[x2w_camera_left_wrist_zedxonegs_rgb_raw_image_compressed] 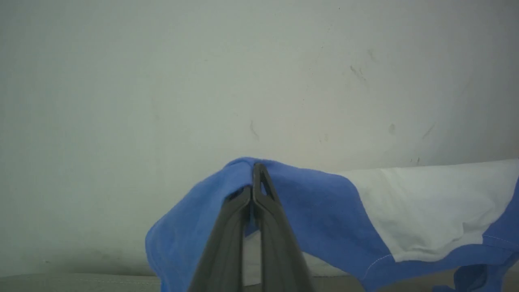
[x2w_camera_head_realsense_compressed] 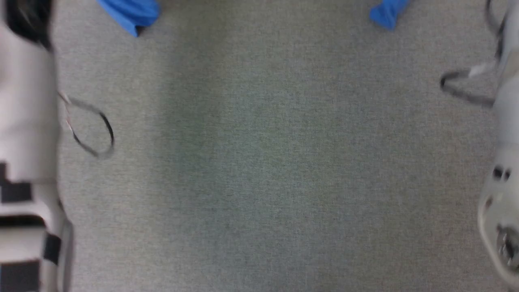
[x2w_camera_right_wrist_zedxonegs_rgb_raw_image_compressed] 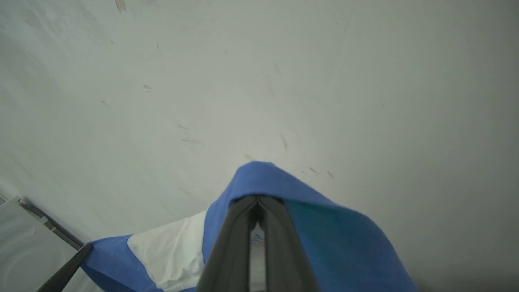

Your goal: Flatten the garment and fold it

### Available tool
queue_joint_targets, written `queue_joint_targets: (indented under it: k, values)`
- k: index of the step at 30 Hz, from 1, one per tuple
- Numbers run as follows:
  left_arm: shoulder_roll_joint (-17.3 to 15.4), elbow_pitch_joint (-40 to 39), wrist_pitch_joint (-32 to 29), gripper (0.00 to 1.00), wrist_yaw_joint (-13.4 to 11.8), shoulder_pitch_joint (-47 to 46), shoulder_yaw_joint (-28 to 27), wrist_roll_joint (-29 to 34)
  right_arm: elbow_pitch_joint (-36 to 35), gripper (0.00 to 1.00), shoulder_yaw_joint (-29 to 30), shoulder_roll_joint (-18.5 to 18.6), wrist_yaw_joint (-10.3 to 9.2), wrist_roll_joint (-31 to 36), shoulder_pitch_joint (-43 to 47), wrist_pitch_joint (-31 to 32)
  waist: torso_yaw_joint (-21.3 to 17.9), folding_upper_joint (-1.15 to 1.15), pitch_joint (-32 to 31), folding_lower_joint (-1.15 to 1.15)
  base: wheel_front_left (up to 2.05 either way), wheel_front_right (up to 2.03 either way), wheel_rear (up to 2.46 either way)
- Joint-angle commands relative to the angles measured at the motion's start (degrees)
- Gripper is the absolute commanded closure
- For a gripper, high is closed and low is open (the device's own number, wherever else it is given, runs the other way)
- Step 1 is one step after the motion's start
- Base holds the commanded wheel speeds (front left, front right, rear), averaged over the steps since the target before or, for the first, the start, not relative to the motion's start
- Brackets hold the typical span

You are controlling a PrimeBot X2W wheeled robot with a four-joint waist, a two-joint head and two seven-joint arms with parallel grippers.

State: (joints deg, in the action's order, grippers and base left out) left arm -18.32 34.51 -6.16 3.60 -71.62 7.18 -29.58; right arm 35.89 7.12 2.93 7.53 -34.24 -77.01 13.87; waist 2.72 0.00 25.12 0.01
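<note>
blue cloth wraps the tips of both my jaws. the left jaws are pinched fully shut on one sleeve (x2w_camera_left_wrist_zedxonegs_rgb_raw_image_compressed: 308,211) of the shirt (x2w_camera_left_wrist_zedxonegs_rgb_raw_image_compressed: 425,207), which folds over the tips and hangs below them. the right jaws are likewise shut tight, on the other sleeve (x2w_camera_right_wrist_zedxonegs_rgb_raw_image_compressed: 332,235).

from the left jaws the white body runs off to the right, its top edge fairly taut. from the right jaws it runs off to the left and downward. so the shirt's long line, sleeve to sleeve, spans straight between the two jaws, with the rest hanging under that line. neither arm is nearer; each has its own end.

the grey surface (x2w_camera_head_realsense_compressed: 259,162) lies below the jaws and back toward me. i judge the coming move is to lower both ends together, keeping the span stretched, so the body lands flat on that surface, not bunched.
</note>
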Motion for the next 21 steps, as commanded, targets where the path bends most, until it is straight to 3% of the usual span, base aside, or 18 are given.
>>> queue_joint_targets:
  k: [1, 4, 5, 9, 15, 21]
  values:
    - [0.66, 0.01, 0.72, 1.0, 0.7, 3.93, 0.25, -0.86, -2.6, 1.0, -0.46, 0.38, -0.04, -1.12, 4.66, 0.7, 1.17, 0.0, -2.74, -0.01, 0.0, 0.0, 0.0]
    - [2.15, -1.74, 1.06, 1.0, 0.4, 12.4, 0.31, -2.25, -8.31, 1.0, -1.61, 1.97, -0.04, -2.62, 14.95, 1.98, 1.63, 0.0, -5.87, -0.01, 0.0, 0.0, 0.0]
    - [2.99, -3.83, 1.75, 1.0, -0.55, 18.96, -0.39, -3.4, -12.41, 1.0, -1.93, 3.31, -0.04, -3.29, 22.78, 2.71, 1.88, 0.0, -8.45, -0.01, 0.0, 0.0, 0.0]
    - [5.28, -9.7, 1.33, 1.0, -2.41, 33.77, -0.83, -5.74, -20.24, 1.0, 0.02, 4.12, -0.04, -4.33, 39.71, 5.02, 2.35, 0.0, -13.22, -0.01, 0.0, 0.0, 0.0]
    - [7.26, -18.53, -1.63, 1.0, -6.95, 55.1, -1.45, -8.39, -30.02, 1.0, 3.08, 2.41, -0.04, -1.89, 64.26, 9.98, 2.46, 0.0, -18.16, -0.01, 0.0, 0.0, 0.0]
    - [7.31, -25.18, -5.4, 1.0, -11.44, 69.6, -1.84, -9.37, -36.12, 1.0, 4.91, 0.97, -0.04, 1.82, 79.16, 15.04, 2.52, 0.0, -21.85, -0.01, 0.0, 0.0, 0.0]
